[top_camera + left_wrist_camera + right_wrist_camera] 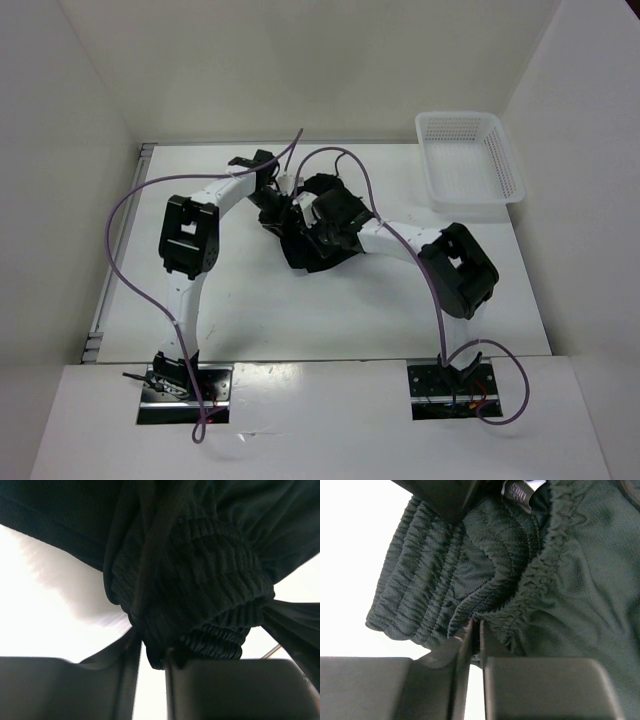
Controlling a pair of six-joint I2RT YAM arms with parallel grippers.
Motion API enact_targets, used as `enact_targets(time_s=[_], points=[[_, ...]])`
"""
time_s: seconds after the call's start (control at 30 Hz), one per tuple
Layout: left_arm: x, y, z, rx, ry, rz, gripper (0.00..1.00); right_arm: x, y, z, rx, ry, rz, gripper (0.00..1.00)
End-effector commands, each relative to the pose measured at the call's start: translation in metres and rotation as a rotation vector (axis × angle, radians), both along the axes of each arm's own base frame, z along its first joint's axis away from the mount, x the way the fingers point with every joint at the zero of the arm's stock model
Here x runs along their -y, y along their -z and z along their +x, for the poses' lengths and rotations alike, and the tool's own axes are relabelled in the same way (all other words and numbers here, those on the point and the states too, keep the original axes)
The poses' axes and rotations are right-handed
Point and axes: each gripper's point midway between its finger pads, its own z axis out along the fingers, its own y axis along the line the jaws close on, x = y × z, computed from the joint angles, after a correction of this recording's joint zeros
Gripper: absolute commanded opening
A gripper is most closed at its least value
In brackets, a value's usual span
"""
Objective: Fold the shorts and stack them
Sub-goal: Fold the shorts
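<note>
The black shorts [305, 250] hang bunched between my two grippers over the middle of the table. My left gripper [280, 200] is shut on a gathered fold of the ribbed waistband; in the left wrist view [152, 652] the fabric [200, 580] fills the frame above the jaws. My right gripper [315, 222] is shut on the waistband edge, pinched between nearly closed jaws in the right wrist view [476, 630]. The shorts' mesh lining [570, 590] and a small label [519, 490] show there. Both grippers sit close together.
A white lattice basket [470, 165] stands at the back right corner of the white table [230, 300]. White walls enclose the table on three sides. Purple cables [135, 270] loop beside each arm.
</note>
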Motion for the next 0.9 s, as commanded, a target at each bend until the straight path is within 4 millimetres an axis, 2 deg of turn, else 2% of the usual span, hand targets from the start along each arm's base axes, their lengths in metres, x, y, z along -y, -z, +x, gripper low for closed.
enact_targets(time_s=[0.0,0.03,0.17,0.23,0.27,0.3,0.37,0.4,0.47,0.5,0.63,0.7,0.73,0.77,0.8,0.83,0.87], points=[[0.013,-0.004,0.017,0.041,0.014,-0.074,0.25,-0.010,-0.010,0.019,0.068,0.029,0.018,0.11],[0.013,-0.004,0.017,0.041,0.014,-0.074,0.22,-0.011,-0.011,0.021,0.076,0.029,0.025,0.01],[0.009,-0.033,0.032,0.098,-0.003,-0.134,0.12,-0.020,-0.025,0.027,0.105,0.001,0.049,0.00],[0.009,-0.058,0.039,0.153,-0.006,-0.168,0.11,-0.029,-0.046,0.028,0.127,-0.044,0.080,0.00],[0.011,-0.066,0.039,0.166,-0.002,-0.181,0.11,-0.035,-0.061,0.025,0.136,-0.083,0.114,0.00],[0.010,-0.083,0.042,0.199,-0.003,-0.207,0.11,-0.042,-0.080,0.027,0.154,-0.101,0.150,0.00],[0.011,-0.096,0.049,0.242,0.000,-0.217,0.11,-0.052,-0.103,0.022,0.158,-0.148,0.207,0.00],[0.011,-0.091,0.049,0.232,0.000,-0.215,0.11,-0.057,-0.121,0.024,0.180,-0.160,0.234,0.00],[0.011,-0.087,0.057,0.242,-0.005,-0.202,0.11,-0.062,-0.128,0.026,0.182,-0.163,0.253,0.00],[0.011,-0.072,0.059,0.214,-0.007,-0.195,0.11,-0.067,-0.133,0.023,0.182,-0.165,0.267,0.00],[0.006,-0.046,0.069,0.162,-0.025,-0.205,0.13,-0.074,-0.096,0.021,0.117,-0.179,0.230,0.00],[0.002,-0.031,0.073,0.133,-0.037,-0.197,0.14,-0.072,-0.071,0.022,0.097,-0.187,0.184,0.00],[-0.001,-0.034,0.079,0.144,-0.044,-0.212,0.14,-0.072,-0.064,0.023,0.091,-0.193,0.172,0.00],[-0.004,-0.027,0.082,0.131,-0.053,-0.223,0.15,-0.077,-0.054,0.020,0.081,-0.203,0.166,0.00],[-0.004,-0.024,0.084,0.129,-0.054,-0.223,0.15,-0.076,-0.049,0.021,0.078,-0.195,0.154,0.00],[-0.009,-0.022,0.085,0.120,-0.065,-0.220,0.15,-0.083,-0.050,0.022,0.101,-0.206,0.152,0.00],[-0.014,-0.017,0.089,0.118,-0.075,-0.219,0.19,-0.086,-0.052,0.028,0.119,-0.199,0.156,0.00]])
